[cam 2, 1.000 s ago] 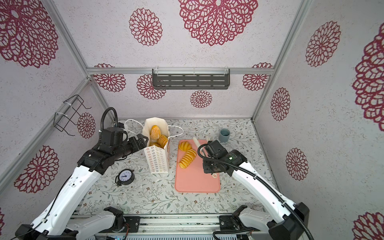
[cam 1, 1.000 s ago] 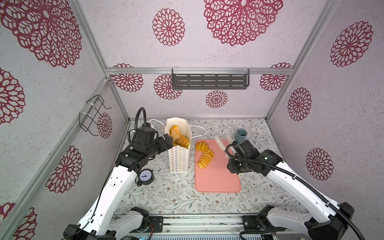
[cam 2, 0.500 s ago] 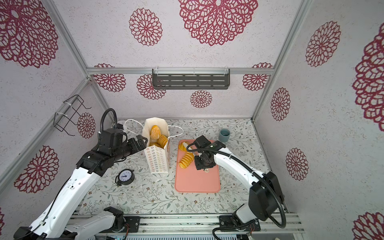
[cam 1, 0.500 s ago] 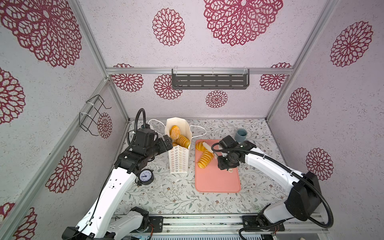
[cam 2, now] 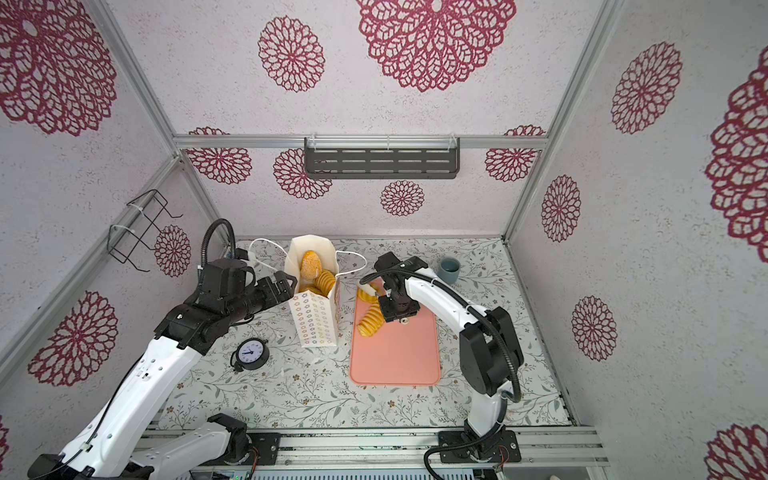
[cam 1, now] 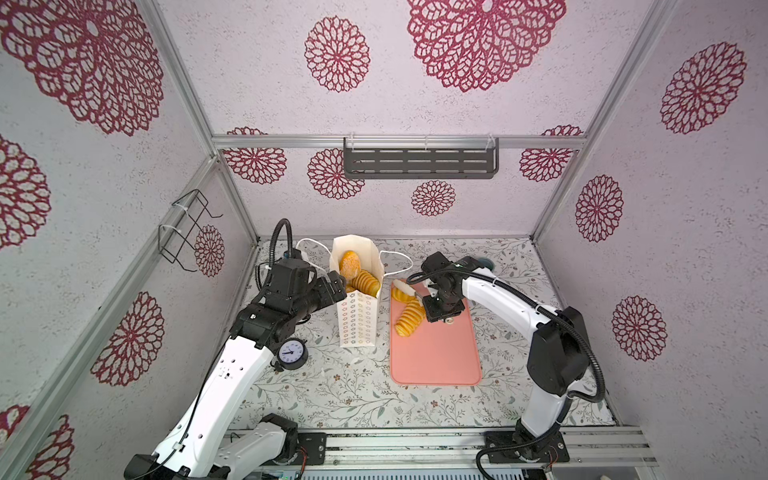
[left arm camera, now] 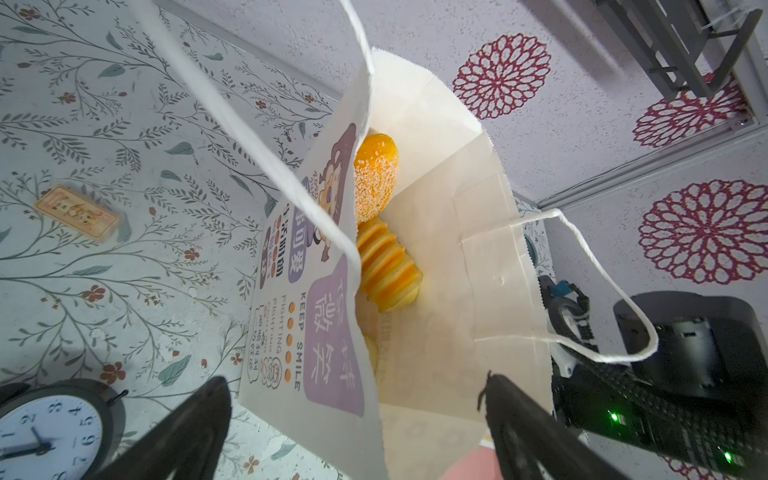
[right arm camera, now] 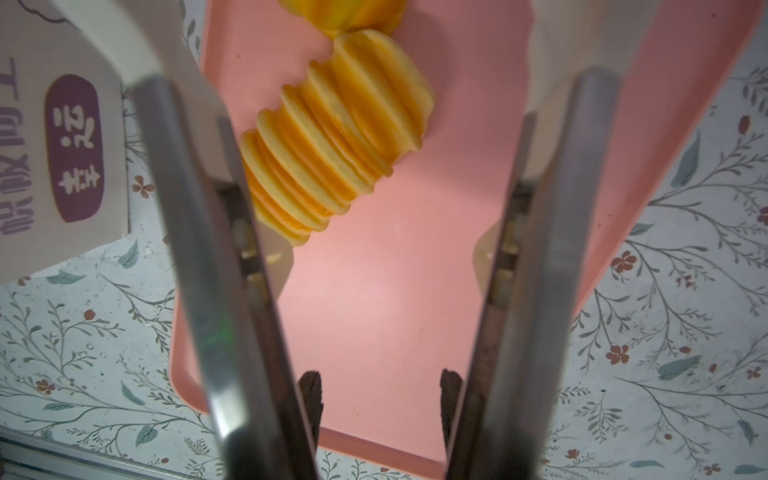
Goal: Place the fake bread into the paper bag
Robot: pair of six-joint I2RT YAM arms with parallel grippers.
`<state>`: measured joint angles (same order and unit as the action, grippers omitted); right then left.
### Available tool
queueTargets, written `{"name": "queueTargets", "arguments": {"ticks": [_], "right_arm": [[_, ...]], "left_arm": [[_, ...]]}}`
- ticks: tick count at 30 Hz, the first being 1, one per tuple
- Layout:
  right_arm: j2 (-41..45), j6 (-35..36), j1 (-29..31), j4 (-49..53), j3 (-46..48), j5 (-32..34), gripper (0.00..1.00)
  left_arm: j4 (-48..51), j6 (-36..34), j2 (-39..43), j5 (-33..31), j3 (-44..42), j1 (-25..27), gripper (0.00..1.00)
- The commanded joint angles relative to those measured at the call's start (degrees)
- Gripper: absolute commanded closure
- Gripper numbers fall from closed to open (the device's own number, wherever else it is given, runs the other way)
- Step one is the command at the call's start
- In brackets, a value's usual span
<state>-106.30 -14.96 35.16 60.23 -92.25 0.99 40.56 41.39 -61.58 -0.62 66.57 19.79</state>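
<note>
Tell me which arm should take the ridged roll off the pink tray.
Right. The right gripper hangs open over the pink tray, the ridged roll lying below it; the left gripper is open at the paper bag, off the tray.

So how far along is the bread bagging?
Partly: a sugared bun and a ridged roll are in the paper bag. The right gripper hovers open and empty over the pink tray; the left gripper is open at the bag's rim. Still to go: a second ridged roll and another bread on the tray.
</note>
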Motion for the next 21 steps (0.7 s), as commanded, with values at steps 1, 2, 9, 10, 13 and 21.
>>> {"name": "queueTargets", "arguments": {"ticks": [1,2,9,10,13,21], "right_arm": [[-1.5,2.2,-0.2,4.2,-4.7,2.3,0.51],[-2.4,2.6,-0.2,4.8,-5.7,2.3,0.50],[-6.4,4.0,-0.3,8.8,-10.7,3.3,0.50],[-6.9,4.1,-0.3,9.2,-11.2,3.5,0.50],[-8.3,4.3,-0.3,10.3,-12.6,4.2,0.50],[-11.0,5.2,-0.3,11.6,-15.4,4.6,0.52]], "left_arm": [[-2.5,-1.5,0.0,1.2,-0.9,-0.1,0.03],[-2.7,-1.7,0.0,1.5,-1.0,-0.2,0.03],[-3.9,-2.0,0.4,3.0,-1.7,-1.1,0.03],[-4.1,-2.1,0.4,3.1,-1.8,-1.2,0.03],[-4.6,-1.9,0.5,3.6,-2.0,-1.3,0.03],[-5.2,-1.3,1.5,3.6,-3.1,-1.4,0.03]]}}
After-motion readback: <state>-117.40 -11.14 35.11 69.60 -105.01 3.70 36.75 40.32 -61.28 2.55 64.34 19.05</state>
